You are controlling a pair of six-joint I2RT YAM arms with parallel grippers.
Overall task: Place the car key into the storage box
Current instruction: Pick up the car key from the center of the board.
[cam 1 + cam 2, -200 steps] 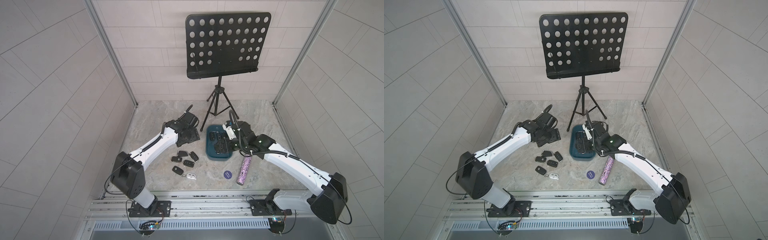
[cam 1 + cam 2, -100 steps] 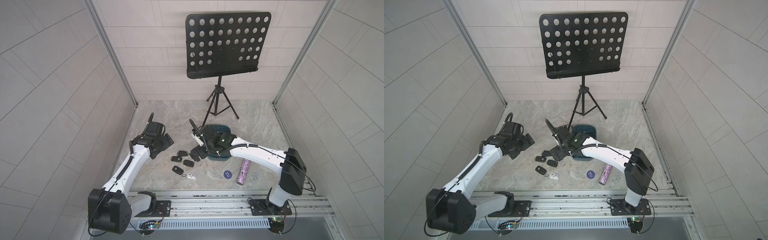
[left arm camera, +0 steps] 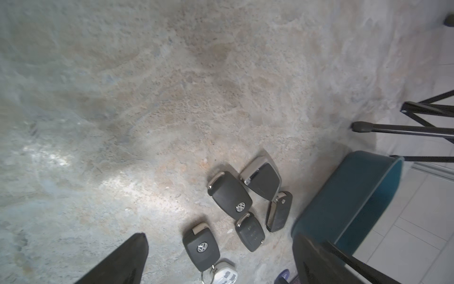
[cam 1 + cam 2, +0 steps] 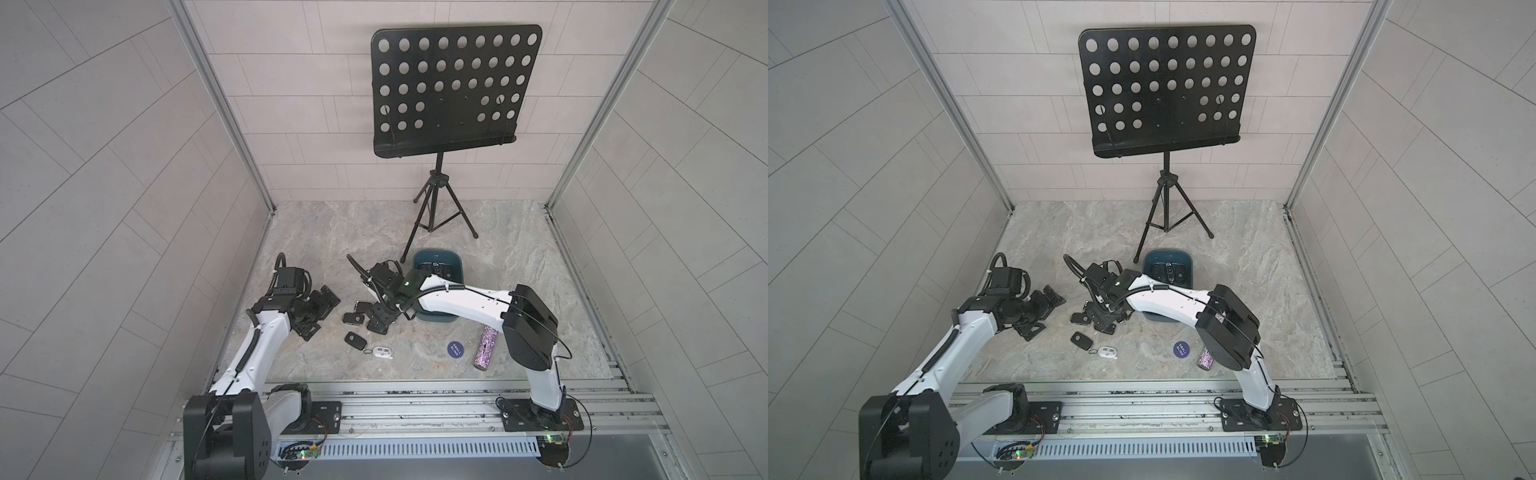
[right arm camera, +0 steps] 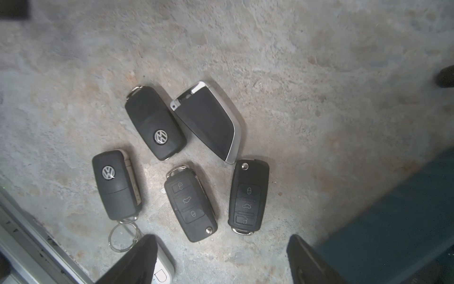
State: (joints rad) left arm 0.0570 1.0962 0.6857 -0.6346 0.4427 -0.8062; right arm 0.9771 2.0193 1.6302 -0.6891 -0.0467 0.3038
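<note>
Grey tiled walls close in a marble-look table (image 4: 519, 270), and the biggest thing on it is a black perforated music stand (image 4: 453, 91) on a tripod at the far side. Two white-and-black arms come in from the near rail. The left arm (image 4: 262, 345) sits off to the left, and the left jaws are spread wide with nothing between them, just left of the keys. The right arm (image 4: 457, 301) reaches from the near right across the near end of the storage box (image 4: 457, 259), so the right jaws sit over the key pile. In the right wrist view they're apart too: nothing pinched, just loose keys on the table between the fingers (image 5: 137, 260).

The storage box is the dark teal tub about mid-table, just near of the tripod feet, with a few dark keys (image 4: 432, 268) lying in it. Near and right of it lies a purple glitter tube (image 4: 486, 347), and just left of that a small dark blue disc (image 4: 455, 349).

The car keys not in the box are out on the table just left of it: a VW key on a ring (image 5: 115, 184) with a white remote (image 4: 381, 353) right at the ring, a second VW key (image 5: 154, 123), a silver-edged smart key (image 5: 208, 123) right beside it, a flip key with buttons up (image 5: 190, 204) and another flip key (image 5: 248, 196) beside it.
</note>
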